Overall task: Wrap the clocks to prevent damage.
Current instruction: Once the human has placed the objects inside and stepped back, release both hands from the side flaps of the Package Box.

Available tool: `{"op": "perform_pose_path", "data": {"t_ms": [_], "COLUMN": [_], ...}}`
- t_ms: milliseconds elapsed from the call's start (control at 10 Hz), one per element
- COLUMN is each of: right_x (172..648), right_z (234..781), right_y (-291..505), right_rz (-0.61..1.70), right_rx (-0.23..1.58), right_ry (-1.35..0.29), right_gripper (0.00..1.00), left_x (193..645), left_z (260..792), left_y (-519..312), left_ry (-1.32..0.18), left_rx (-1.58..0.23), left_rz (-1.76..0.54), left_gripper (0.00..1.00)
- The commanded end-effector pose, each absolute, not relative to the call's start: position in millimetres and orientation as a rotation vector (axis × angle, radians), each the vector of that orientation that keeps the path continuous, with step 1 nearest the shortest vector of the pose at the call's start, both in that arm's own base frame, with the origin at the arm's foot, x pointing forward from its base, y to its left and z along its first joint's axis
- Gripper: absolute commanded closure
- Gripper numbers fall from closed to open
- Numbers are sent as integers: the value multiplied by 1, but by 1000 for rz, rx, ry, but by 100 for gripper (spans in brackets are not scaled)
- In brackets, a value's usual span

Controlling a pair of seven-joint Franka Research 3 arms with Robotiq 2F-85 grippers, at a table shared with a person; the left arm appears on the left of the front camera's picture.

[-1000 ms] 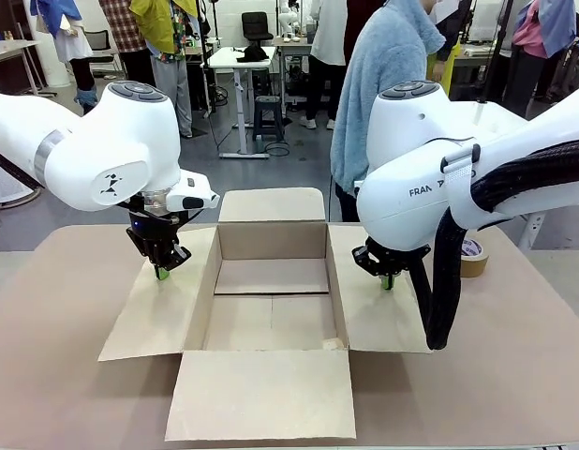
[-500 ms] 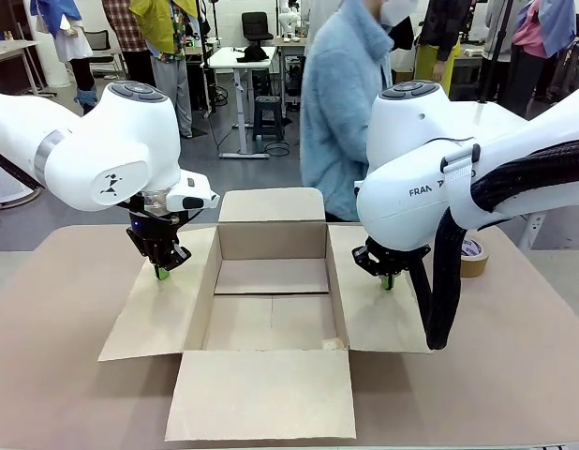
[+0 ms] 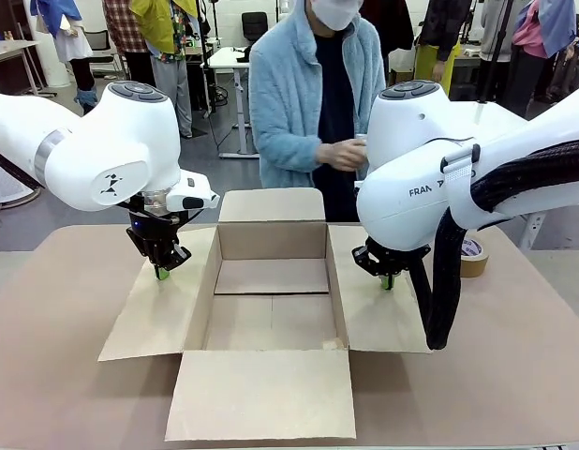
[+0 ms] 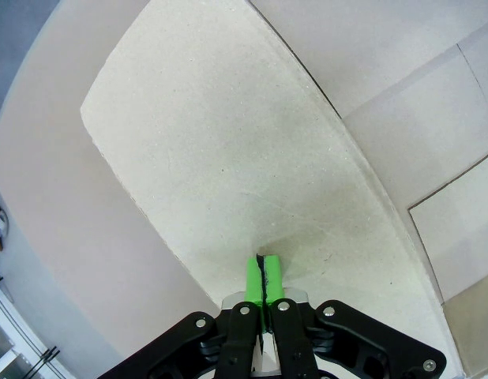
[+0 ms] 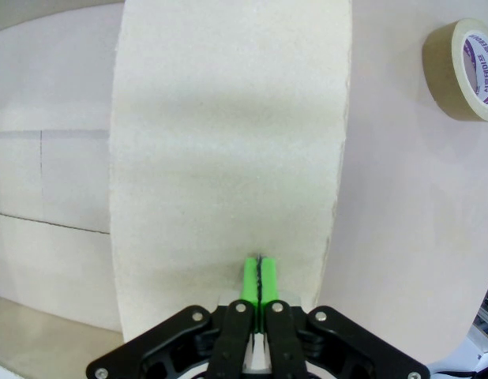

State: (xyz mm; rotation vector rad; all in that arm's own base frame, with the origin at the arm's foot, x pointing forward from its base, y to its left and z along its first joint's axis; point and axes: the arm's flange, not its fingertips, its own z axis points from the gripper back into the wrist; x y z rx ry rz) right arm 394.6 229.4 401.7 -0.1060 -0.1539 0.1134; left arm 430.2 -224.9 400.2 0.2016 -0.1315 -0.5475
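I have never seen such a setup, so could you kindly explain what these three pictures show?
The two white machines are robot arms at a brown table. The wide picture comes from a fixed camera between them, looking across at a person in a blue fleece. The other two come from cameras on the wrists, looking along each arm's own green-tipped fingers. An open cardboard box lies in the middle, flaps spread. The left gripper points down onto the left flap, the right gripper onto the right flap, seemingly pressing them flat. Both are shut and hold nothing. A roll of brown tape lies beside the right arm.
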Motion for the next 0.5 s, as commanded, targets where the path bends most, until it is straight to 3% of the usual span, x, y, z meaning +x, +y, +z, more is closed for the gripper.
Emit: {"op": "perform_pose_path", "data": {"t_ms": [0,400], "right_x": [393,393], "right_z": [399,399], "right_y": [230,230], "right_rz": [111,111], "right_rx": [-109,-109], "right_ry": [-150,-150], "right_gripper": [99,99], "left_x": [430,430], "left_z": [400,400], "left_y": [-224,-224], "left_ry": [-128,-128], "left_rx": [206,206], "left_rz": [-548,-548], "left_gripper": [100,100]}}
